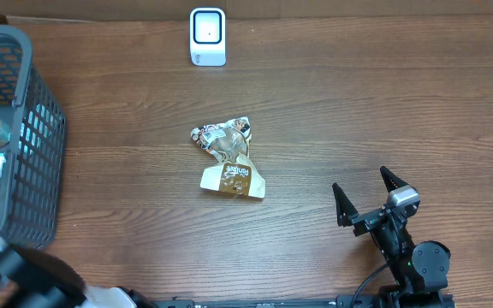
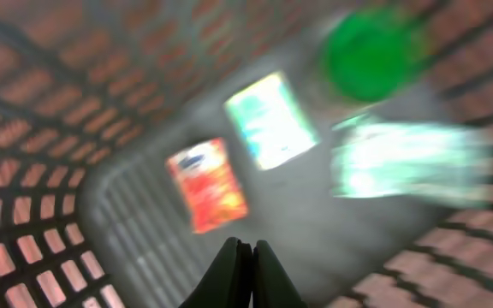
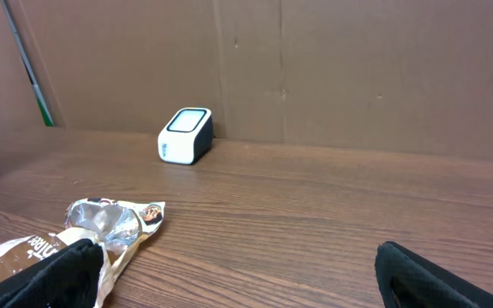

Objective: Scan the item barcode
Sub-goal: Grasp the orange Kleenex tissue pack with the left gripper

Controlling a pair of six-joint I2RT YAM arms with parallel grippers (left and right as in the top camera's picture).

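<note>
The left fingers (image 2: 229,275) meet; the right fingers (image 1: 343,206) spread wide.

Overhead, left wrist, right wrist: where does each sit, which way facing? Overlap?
Overhead: above the table, facing straight down; snack bag, scanner, basket; right end effector open, lower right.
Left wrist: over the basket, looking down at packets inside; left end effector shut, bottom edge.
Right wrist: low over the table, facing the back wall; own fingers in bottom corners.
Shared: overhead and right wrist both show snack bag and scanner.
</note>
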